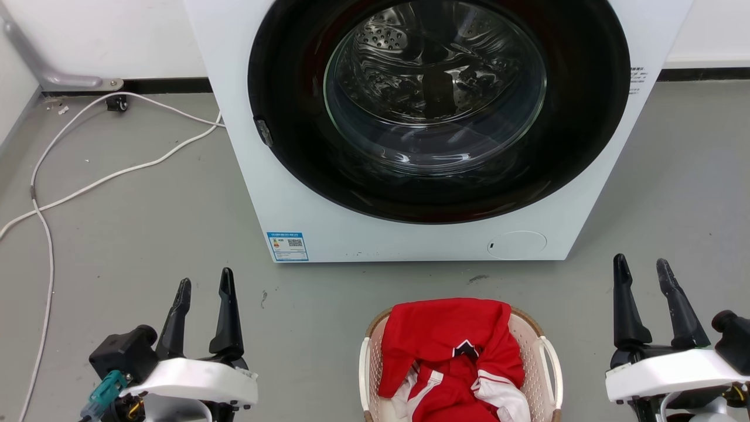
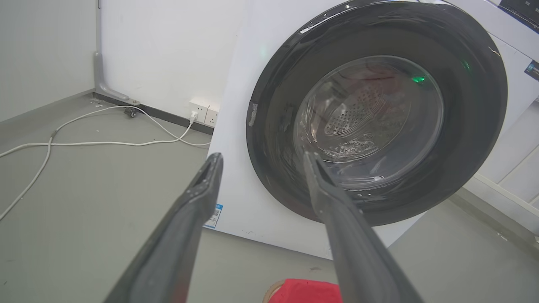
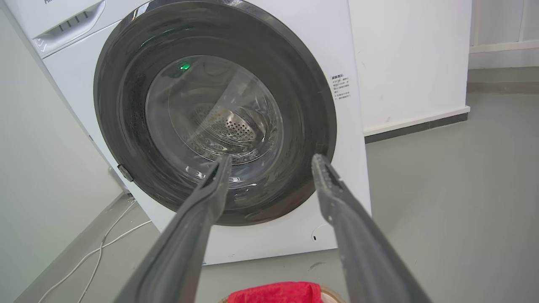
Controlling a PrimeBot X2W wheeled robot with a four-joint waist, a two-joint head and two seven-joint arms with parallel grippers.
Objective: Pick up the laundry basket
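We see the small cream perforated plastic laundry basket (image 1: 532, 357) on the grey floor (image 1: 146, 246), before the white front-loading washer (image 1: 263, 193), red garment (image 1: 451, 346) inside. Left gripper (image 1: 205, 280) and right gripper (image 1: 641, 261) flank it, fingers apart, holding nothing.

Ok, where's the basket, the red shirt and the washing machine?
laundry basket (image 1: 529, 354): head view, right perforated wall.
red shirt (image 1: 445, 334): head view, middle of the fabric.
washing machine (image 1: 375, 228): head view, white front panel.

In front of the washer (image 1: 263, 193), the laundry basket (image 1: 532, 363) is cut off by the bottom edge; red clothes (image 1: 451, 334) hide its inside. The washer's sticker (image 1: 287, 246) is unreadable.
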